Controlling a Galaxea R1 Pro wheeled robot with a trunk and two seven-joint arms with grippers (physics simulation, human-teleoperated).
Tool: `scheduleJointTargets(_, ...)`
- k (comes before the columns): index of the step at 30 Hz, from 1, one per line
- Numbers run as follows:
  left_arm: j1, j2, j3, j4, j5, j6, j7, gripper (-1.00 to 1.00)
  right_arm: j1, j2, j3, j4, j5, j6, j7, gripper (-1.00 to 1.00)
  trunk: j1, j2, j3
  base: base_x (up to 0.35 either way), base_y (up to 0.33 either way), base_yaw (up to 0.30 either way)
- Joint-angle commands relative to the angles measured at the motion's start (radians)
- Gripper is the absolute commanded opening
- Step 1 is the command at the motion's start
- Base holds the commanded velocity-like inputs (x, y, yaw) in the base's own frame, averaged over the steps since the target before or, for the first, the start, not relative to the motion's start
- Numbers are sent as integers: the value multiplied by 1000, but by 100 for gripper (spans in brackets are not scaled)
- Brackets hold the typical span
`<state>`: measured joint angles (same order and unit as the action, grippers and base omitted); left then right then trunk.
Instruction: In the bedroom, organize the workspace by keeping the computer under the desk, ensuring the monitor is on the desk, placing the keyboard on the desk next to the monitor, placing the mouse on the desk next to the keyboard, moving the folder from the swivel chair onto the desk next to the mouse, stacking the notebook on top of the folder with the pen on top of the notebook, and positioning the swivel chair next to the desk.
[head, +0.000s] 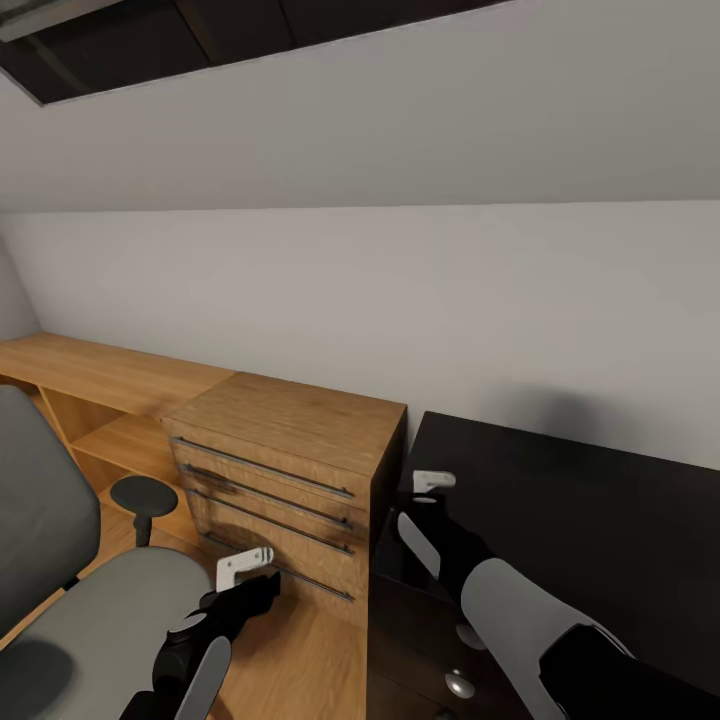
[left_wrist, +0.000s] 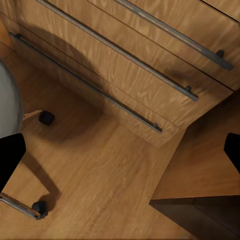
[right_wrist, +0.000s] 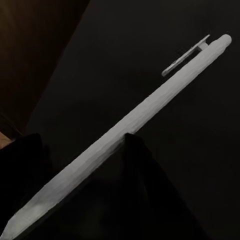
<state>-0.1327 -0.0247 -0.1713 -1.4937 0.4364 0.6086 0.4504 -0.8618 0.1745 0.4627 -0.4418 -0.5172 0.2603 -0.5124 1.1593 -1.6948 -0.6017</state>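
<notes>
Above the black desk hangs the right gripper, its fingers closed on the white pen; the left gripper gapes empty over wood floor, beside the grey chair and the wooden drawers.

My left arm is matte black with a pale grey panel along the forearm and a white bracket at the wrist. My right arm, at five o'clock, has a rounded grey shell, black joints and the same white bracket.
</notes>
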Motion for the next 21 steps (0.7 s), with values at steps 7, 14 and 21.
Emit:
scheduleJointTargets(7,-1,0,-1,3,11,2,10,100,0,0,2,12,-109,83,-6,-100,0,-1,-1,0,0,0)
scheduleJointTargets(14,-1,0,-1,4,10,2,10,100,0,0,2,5,-117,96,-6,-100,0,-1,-1,0,0,0)
scheduleJointTargets(21,-1,0,0,3,10,2,9,100,0,0,2,5,-118,97,-6,-100,0,-1,-1,0,0,0)
